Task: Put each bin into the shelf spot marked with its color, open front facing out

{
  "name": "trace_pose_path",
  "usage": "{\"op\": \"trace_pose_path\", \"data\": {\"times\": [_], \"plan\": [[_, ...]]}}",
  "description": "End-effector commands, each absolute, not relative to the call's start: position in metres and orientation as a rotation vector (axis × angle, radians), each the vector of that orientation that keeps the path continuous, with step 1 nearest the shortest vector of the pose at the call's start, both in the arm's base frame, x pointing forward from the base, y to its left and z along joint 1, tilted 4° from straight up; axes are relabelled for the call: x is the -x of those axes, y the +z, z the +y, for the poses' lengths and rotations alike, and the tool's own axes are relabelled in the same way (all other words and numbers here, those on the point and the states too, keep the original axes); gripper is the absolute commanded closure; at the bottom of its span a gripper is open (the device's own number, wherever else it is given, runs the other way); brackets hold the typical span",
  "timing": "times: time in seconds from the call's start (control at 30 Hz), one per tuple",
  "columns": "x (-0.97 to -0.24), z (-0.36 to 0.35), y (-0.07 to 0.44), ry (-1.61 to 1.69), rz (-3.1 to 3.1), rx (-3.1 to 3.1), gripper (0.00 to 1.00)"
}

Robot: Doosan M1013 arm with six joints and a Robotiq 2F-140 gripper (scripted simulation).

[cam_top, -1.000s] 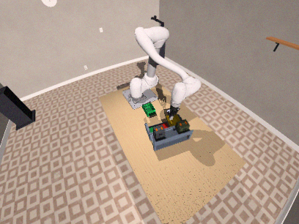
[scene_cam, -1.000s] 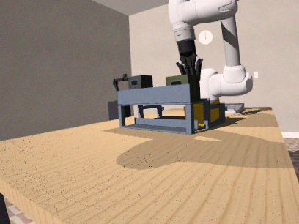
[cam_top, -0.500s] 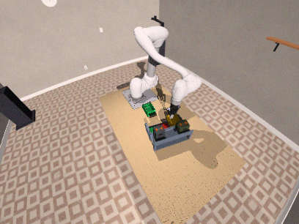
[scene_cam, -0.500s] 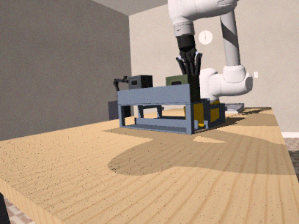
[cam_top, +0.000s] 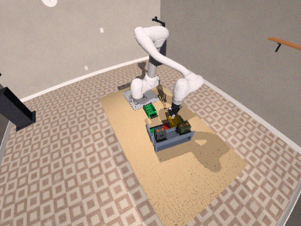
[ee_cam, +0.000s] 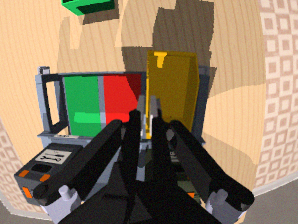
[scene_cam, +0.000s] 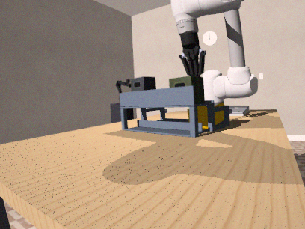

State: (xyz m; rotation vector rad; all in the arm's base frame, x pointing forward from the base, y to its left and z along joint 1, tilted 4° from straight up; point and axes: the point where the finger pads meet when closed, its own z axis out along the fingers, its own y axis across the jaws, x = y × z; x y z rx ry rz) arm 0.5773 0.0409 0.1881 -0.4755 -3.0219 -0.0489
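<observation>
Pale wood grain covers the desk [cam_top: 177,185] [scene_cam: 149,202] [ee_cam: 240,45] around the blue-grey shelf [cam_top: 173,144] [scene_cam: 157,98] [ee_cam: 203,112]. Seating the yellow bin [cam_top: 174,120] [scene_cam: 202,113] [ee_cam: 172,85] seems the step in hand: it stands at the shelf's end bay, beside the red mark [ee_cam: 121,95], its near end jutting out. The gripper [cam_top: 173,114] [scene_cam: 194,75] [ee_cam: 147,103], nearly closed, apparently grasps nothing above it. Next likely comes an inward push past the lip. The bin looks deep, open and glossy, with a bright yellow part [ee_cam: 160,58] at its outer end.

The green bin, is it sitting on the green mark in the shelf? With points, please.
No, the green bin [cam_top: 150,110] [ee_cam: 89,6] lies on the table, apart from the shelf [cam_top: 173,142] [scene_cam: 157,96] [ee_cam: 44,102].
</observation>
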Motion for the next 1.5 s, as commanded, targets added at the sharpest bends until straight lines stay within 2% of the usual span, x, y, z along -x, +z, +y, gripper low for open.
{"op": "trace_pose_path", "data": {"times": [0.0,1.43,1.47], "plan": [[-0.5763,0.0411,0.1944,-0.042,-3.02,0.475,0.85],[-0.5752,0.041,0.2021,-0.039,-3.013,0.473,0.85],[-0.5752,0.041,0.2021,-0.039,-3.013,0.472,0.9]]}}
